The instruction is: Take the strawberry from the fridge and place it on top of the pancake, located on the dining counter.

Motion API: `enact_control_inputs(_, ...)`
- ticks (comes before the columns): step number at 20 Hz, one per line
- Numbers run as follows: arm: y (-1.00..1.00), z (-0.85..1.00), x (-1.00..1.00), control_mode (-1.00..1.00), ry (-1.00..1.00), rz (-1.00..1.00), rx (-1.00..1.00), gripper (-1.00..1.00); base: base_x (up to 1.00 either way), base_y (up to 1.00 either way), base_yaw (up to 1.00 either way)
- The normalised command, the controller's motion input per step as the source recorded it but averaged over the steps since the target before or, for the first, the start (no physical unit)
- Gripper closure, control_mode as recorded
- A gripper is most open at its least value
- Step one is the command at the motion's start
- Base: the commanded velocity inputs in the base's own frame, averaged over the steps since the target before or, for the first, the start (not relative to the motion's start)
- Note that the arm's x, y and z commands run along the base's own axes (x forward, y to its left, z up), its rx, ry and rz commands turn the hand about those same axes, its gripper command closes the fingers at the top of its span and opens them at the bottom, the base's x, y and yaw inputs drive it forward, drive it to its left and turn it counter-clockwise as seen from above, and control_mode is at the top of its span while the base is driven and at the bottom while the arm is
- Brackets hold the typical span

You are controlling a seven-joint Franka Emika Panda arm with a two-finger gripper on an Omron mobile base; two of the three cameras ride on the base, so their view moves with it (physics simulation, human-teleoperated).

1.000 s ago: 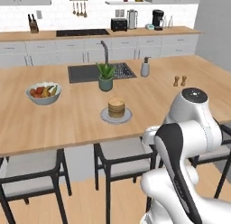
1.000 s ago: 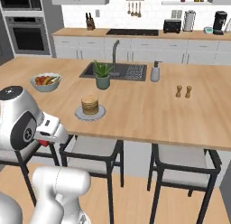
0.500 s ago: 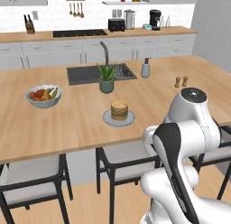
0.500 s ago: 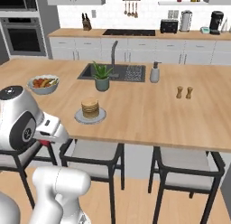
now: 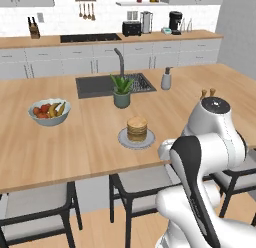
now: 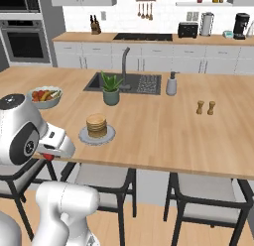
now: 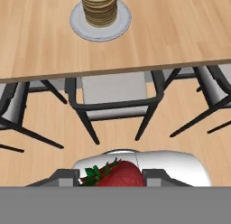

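Observation:
My gripper (image 7: 111, 178) is shut on the strawberry (image 7: 115, 175), a red berry with green leaves between the two fingertips. In the right base view the strawberry (image 6: 48, 156) peeks out red under my hand, below the counter's front edge. The pancake (image 7: 99, 6) is a golden stack on a grey plate (image 7: 79, 27), near the front edge of the dining counter (image 7: 180, 33). The stack stands ahead of the gripper and lower. The pancake (image 5: 137, 128) also appears left of my arm, and the pancake (image 6: 96, 124) right of my hand. The fridge is out of view.
A fruit bowl (image 5: 49, 112), a potted plant (image 5: 121, 91), a dark sink (image 5: 95, 85), a soap dispenser (image 5: 166, 79) and salt and pepper shakers (image 6: 205, 107) stand on the island. Black-framed chairs (image 7: 113, 99) are tucked under its front edge, between me and the counter.
The whole scene has shifted slightly as the base moved; the counter and pancake now look a little closer. The strawberry stays held in the gripper.

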Motion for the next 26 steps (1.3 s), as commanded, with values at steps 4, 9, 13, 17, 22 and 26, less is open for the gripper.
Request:
enact_control_inputs(4,0.00,0.00,0.00,1.00,0.00,0.00,0.00,1.00,0.40,0.18,0.00)
enact_control_inputs(9,0.00,0.00,0.00,1.00,0.00,0.00,0.00,1.00,0.36,0.40,-0.03)
enact_control_inputs(13,0.00,0.00,0.00,1.00,0.00,0.00,0.00,1.00,0.27,0.53,0.00)
enact_control_inputs(17,0.00,0.00,0.00,1.00,0.00,0.00,0.00,1.00,0.29,0.35,0.00)
enact_control_inputs(22,0.00,0.00,0.00,1.00,0.00,0.00,0.00,1.00,0.25,0.06,0.00)
enact_control_inputs(26,0.00,0.00,0.00,1.00,0.00,0.00,0.00,1.00,0.19,0.00,0.02)
